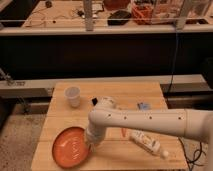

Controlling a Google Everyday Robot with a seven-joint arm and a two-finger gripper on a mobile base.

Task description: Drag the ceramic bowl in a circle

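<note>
Tool: the tool (93, 145) is down at the right rim of the ceramic bowl (70, 148), at the low end of the white arm (140, 120), which covers most of it. Whether it is apart, together or clamped on the rim cannot be told.
Ceramic bowl: just left of the tool and touching it at the rim. It is held tilted above the front left corner of the surface (115, 160).
Step in hand: judged from the contact at the rim, carrying the bowl in the air by its rim, with the bowl on the near-left part of its loop.
Next move calls for: a curved sweep that keeps the grip on the rim and the bowl up off the surface, turning away from the front and left edges, which are close.
Which way it points: mouth up, base down, but tilted to one side.
Long axis: none, since it is round, so any heading of the sweep suits it alike.
White cup (73, 96): behind the tool and a little left, upright, well apart from the bowl.
Orange stick-like item (123, 132): right of the tool, near the arm.
Bottle (147, 142): further right, lying on its side.
</note>
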